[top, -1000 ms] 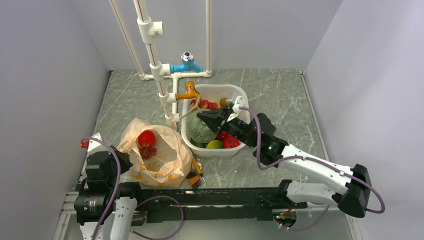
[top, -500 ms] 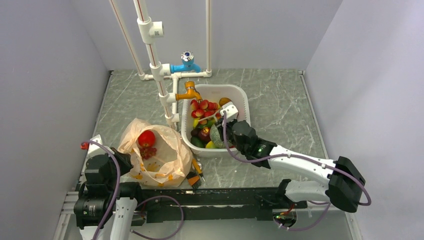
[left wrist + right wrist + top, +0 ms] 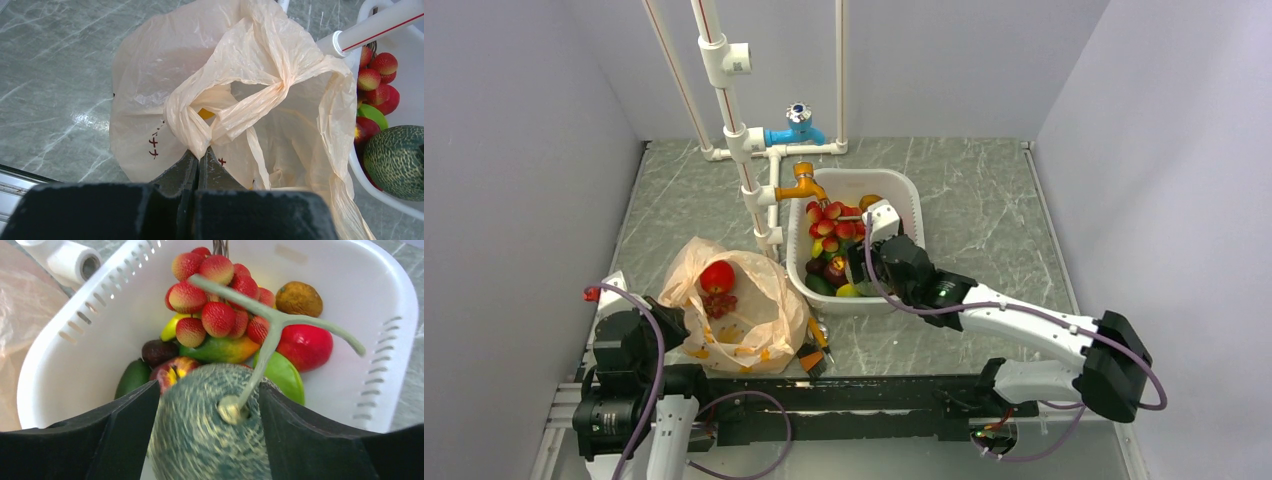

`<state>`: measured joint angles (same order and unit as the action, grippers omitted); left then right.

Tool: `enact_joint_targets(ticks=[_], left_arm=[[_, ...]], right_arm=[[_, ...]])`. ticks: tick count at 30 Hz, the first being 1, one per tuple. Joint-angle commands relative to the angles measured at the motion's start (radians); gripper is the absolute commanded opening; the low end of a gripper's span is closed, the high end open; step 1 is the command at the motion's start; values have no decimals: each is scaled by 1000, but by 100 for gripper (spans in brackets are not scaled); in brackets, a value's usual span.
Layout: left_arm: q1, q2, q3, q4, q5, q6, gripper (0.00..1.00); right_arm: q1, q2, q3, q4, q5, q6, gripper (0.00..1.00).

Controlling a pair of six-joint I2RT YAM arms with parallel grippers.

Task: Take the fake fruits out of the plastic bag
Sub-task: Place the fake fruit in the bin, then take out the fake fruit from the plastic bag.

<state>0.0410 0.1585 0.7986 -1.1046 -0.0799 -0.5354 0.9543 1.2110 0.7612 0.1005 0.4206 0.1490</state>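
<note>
Tan plastic bag (image 3: 280,75) on desk (image 3: 984,190), one fold clenched in left gripper (image 3: 198,159). Inside bag: one red fruit (image 3: 717,276), one grape bunch (image 3: 718,303). One melon (image 3: 200,440) low in white basin (image 3: 385,315), between open fingers of right gripper (image 3: 210,392).

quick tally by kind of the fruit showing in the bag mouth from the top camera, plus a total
red round fruit: 1
red grape bunch: 1
total: 2 showing in the plastic bag
</note>
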Motion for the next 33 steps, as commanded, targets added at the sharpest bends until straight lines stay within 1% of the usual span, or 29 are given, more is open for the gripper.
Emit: enact_joint_targets(ticks=[1,3,6,8,11,12,13,14,16,18,22,25,28,30,33], left_arm=[[15,-5,1,26,1,7,0],[18,-6,1,29,8,12,0],[25,-11,0,31,9,14,0],[26,-16,0,31,9,12,0],[26,-12,-1,32,12,15,0],[26,-10,-1,33,14,15,0],[26,-7,0,32,15,15,0],[27,-5,0,32,16,17,0],[27,-7,1,32,15,16,0],[28,-14,-2,35,18,18,0],[30,-23,-2,35,14,16,0],[31,-19,-2,36,15,16,0],[32,-10,-1,35,21,21,0],[33,-12,-1,35,19,20,0],[38,-23,-2,41,22,22,0]], right_arm=[[0,-108,57,-186,24,-25,78],[4,-144,77,-203,-12,-35,86],[17,-187,103,-210,-142,-73,93],[22,-206,111,-196,-293,-94,96],[52,-189,151,-169,-552,-83,95],[77,-173,165,-153,-620,-79,95],[137,-150,184,-137,-661,-90,95],[200,-126,203,-127,-663,-117,95],[314,-59,259,-123,-620,-193,94],[368,43,334,-146,-623,-217,88],[386,221,488,-194,-636,-231,73],[388,361,619,-261,-582,-267,67],[388,498,789,-374,-520,-295,52],[386,557,836,-398,-458,-296,41],[386,627,862,-406,-423,-328,37]])
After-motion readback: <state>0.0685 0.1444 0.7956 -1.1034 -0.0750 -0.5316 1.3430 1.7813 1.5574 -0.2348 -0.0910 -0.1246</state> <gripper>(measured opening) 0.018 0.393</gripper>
